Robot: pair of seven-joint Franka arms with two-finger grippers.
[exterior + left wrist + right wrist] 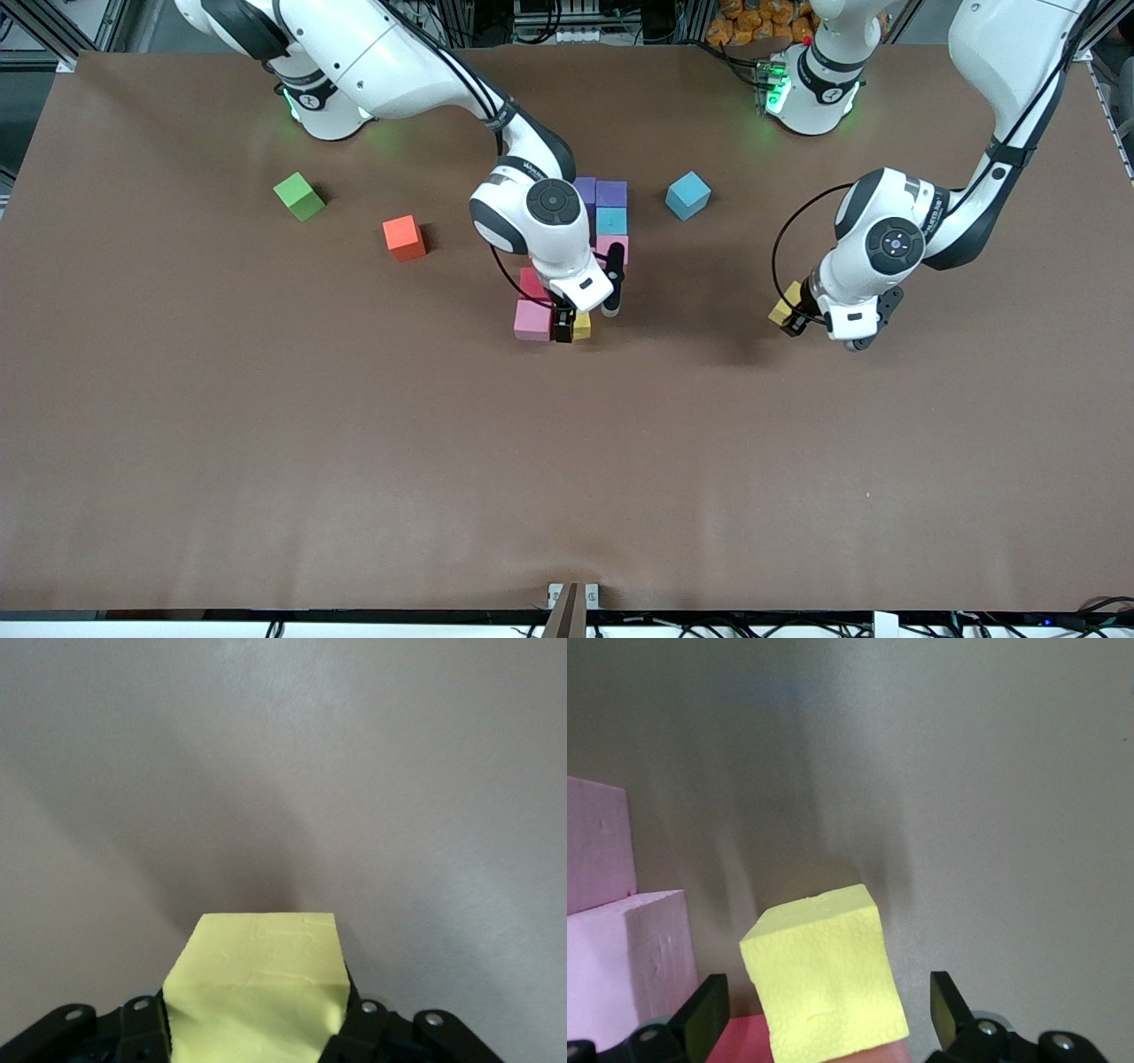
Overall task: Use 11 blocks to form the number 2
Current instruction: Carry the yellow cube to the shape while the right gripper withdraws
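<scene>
A cluster of blocks lies mid-table: two purple (611, 193), a teal one (611, 220), pink (611, 246), red (532, 282) and pink (532, 320). A yellow block (581, 325) (824, 983) sits skewed beside that nearest pink block (625, 957). My right gripper (586, 322) (826, 1010) stands open around it, with a gap at each finger. Toward the left arm's end, my left gripper (793, 316) (257, 1028) is shut on a second yellow block (785, 306) (257, 992), just above the table. A light blue block (687, 196) and an orange block (404, 237) lie apart.
A green cube (299, 196) lies toward the right arm's end, farther from the front camera than the orange block. The brown table (567, 461) stretches bare between the cluster and the front camera.
</scene>
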